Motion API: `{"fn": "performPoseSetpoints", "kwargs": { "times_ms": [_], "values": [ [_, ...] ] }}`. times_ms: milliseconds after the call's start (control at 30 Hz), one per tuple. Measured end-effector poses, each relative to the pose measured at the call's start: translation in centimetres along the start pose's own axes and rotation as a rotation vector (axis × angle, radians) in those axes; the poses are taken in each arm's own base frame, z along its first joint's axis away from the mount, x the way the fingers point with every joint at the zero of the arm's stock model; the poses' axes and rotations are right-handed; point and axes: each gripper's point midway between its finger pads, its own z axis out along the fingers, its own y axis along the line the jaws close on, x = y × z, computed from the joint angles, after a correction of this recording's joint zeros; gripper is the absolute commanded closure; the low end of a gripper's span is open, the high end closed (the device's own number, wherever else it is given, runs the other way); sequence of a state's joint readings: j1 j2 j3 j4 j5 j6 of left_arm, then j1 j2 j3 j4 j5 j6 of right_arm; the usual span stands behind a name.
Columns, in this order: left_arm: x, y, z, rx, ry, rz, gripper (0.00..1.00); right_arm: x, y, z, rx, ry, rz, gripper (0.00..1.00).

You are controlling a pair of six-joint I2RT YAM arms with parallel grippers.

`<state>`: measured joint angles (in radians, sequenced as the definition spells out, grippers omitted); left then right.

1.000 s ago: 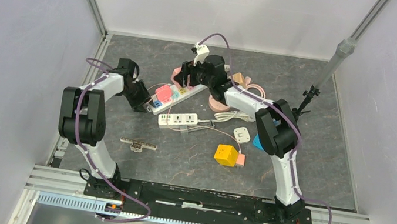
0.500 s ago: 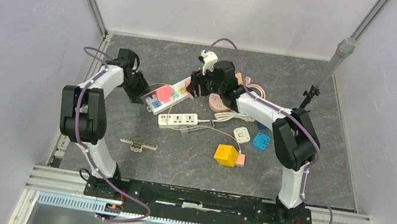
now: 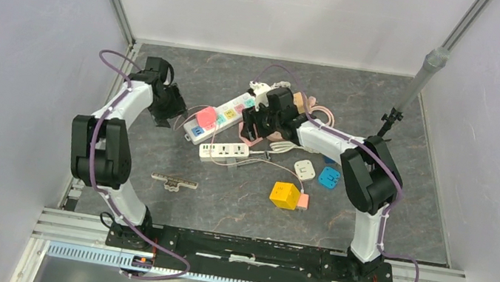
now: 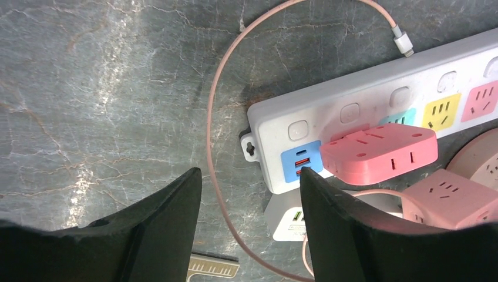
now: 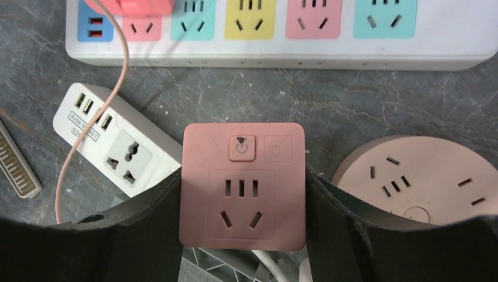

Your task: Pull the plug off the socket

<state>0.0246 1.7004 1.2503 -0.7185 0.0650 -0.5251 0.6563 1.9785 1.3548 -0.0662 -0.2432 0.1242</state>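
The plug (image 5: pixel 244 182) is a pink square adapter with a button on top, and my right gripper (image 5: pixel 244 202) is shut on its two sides. It hangs clear of the socket, a long white power strip (image 5: pixel 282 54) with coloured outlets that lies just beyond it. From above, the right gripper (image 3: pixel 256 122) is just near of the strip (image 3: pixel 230 110). A red adapter (image 4: pixel 382 154) stays plugged in near the strip's left end (image 4: pixel 293 114). My left gripper (image 4: pixel 249 183) stands open beside that end, with table and a pink cable (image 4: pixel 212 117) below.
A small white travel strip (image 3: pixel 224 151) lies near of the long strip, with a round pink socket (image 5: pixel 423 176) to its right. A ruler (image 3: pixel 173 183), a yellow cube (image 3: pixel 284 195), a white adapter (image 3: pixel 304 168) and a blue one (image 3: pixel 330 177) lie nearer. A stand (image 3: pixel 386 124) stands far right.
My left gripper has opened, let go of the strip's end and drawn back to the left. The right gripper has carried the pink plug off the strip towards the near side; the strip swung slightly.
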Motion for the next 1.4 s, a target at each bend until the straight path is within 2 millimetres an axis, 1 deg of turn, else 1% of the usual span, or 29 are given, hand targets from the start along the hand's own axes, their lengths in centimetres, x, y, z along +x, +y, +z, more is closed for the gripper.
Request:
{"fn": "performPoseSetpoints", "kwargs": {
  "times_ms": [33,100,133,200,333,400,500,567,633,733,800,867,933,1000,1067,1133,1267,1333,1367,1400],
  "values": [
    [-0.1,0.0,-0.1,-0.003,-0.005,0.001,0.26,0.3,0.0,0.0,0.002,0.012,0.001,0.42],
    [-0.4,0.0,-0.3,-0.008,-0.014,0.003,0.21,0.8,-0.1,-0.1,0.004,0.031,0.005,0.34],
    [-0.7,-0.1,-0.4,-0.006,-0.020,0.004,0.12,0.9,-0.1,-0.1,0.004,0.034,0.006,0.30],
    [-1.3,-0.3,-0.8,-0.004,-0.038,0.010,0.01,0.9,-0.2,-0.1,0.005,0.034,0.007,0.24],
    [-3.2,-1.4,-1.9,0.024,-0.088,0.034,0.00,0.4,-0.7,-0.2,0.001,0.017,0.027,0.14],
    [-4.0,-2.1,-2.6,0.048,-0.110,0.054,0.00,-0.2,-1.2,-0.3,-0.005,-0.006,0.039,0.12],
    [-5.1,-3.3,-3.4,0.093,-0.140,0.088,0.01,-1.7,-2.1,-0.5,-0.010,-0.056,0.070,0.11],
    [-5.3,-4.1,-3.5,0.127,-0.150,0.108,0.02,-2.7,-2.8,-0.7,-0.009,-0.091,0.094,0.11],
    [-5.4,-4.8,-3.4,0.163,-0.149,0.132,0.05,-3.6,-3.4,-0.9,-0.007,-0.124,0.121,0.14],
    [-5.1,-6.2,-2.9,0.224,-0.136,0.171,0.12,-5.1,-4.4,-1.0,-0.008,-0.168,0.174,0.25],
    [-4.6,-7.6,-2.2,0.271,-0.116,0.203,0.15,-6.2,-5.2,-0.5,-0.018,-0.195,0.214,0.33],
    [-4.0,-8.9,-1.2,0.313,-0.088,0.243,0.16,-6.8,-5.6,0.3,-0.032,-0.209,0.243,0.39],
    [-3.0,-9.9,0.0,0.348,-0.052,0.287,0.18,-6.8,-6.2,1.0,-0.038,-0.209,0.272,0.42],
    [-1.9,-10.5,1.0,0.371,-0.010,0.324,0.19,-6.4,-6.5,1.7,-0.047,-0.198,0.301,0.43],
    [-0.8,-10.9,1.6,0.398,0.030,0.353,0.21,-5.7,-6.6,2.3,-0.054,-0.181,0.322,0.43],
    [-0.1,-11.2,1.8,0.425,0.053,0.381,0.24,-5.2,-6.4,2.7,-0.066,-0.168,0.340,0.43],
    [0.3,-11.3,1.8,0.445,0.062,0.416,0.33,-4.7,-6.1,3.1,-0.086,-0.156,0.353,0.43],
    [0.6,-11.0,2.0,0.441,0.069,0.423,0.38,-4.6,-6.0,3.4,-0.097,-0.152,0.359,0.44],
    [0.8,-10.6,2.2,0.425,0.073,0.441,0.42,-4.3,-6.0,3.9,-0.105,-0.145,0.365,0.43],
    [0.8,-10.5,2.2,0.424,0.073,0.442,0.43,-4.3,-6.0,3.9,-0.105,-0.144,0.365,0.42]
  ]
}}
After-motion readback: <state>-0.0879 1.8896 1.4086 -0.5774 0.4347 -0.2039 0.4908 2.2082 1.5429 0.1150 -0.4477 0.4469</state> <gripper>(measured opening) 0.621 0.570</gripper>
